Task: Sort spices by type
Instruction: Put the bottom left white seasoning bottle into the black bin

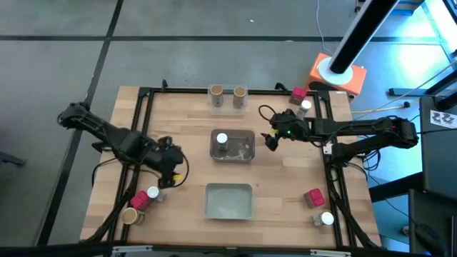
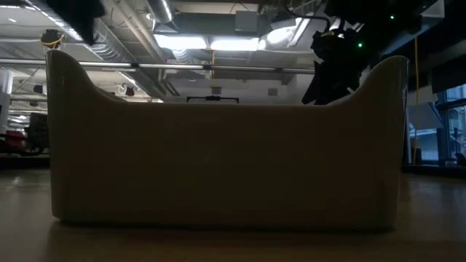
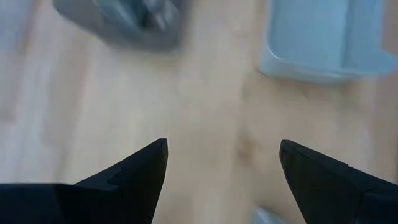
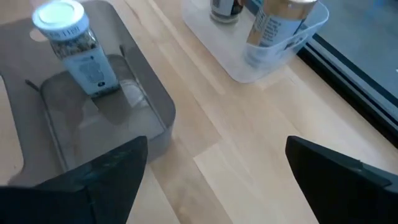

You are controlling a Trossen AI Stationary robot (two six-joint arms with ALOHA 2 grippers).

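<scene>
A dark glass spice jar with a white round lid (image 1: 222,140) is standing upright in the grey rectangular tray (image 1: 243,155) at the middle of the pale wooden table (image 1: 186,121), and the right wrist view is showing its label and speckled contents. Two tan-topped brown cylinders (image 1: 227,95) are sitting side by side in a clear tray at the far edge. A red-pink boxy container (image 1: 298,94) and another white-lidded jar (image 1: 306,106) are sitting at the far right corner, a second such pair (image 1: 319,207) at the near right, and a pink box, a white-lidded jar and a brown cylinder (image 1: 140,205) are crowding the near left corner. A second, lighter grey tray (image 1: 229,200) is lying near the front edge (it is filling the whole low view). The right gripper (image 1: 272,139) is hanging just right of the middle tray, jaws spread wide, holding nothing. The left gripper (image 1: 173,173) is hovering over bare wood left of the trays, its jaws likewise released and gripping nothing.
</scene>
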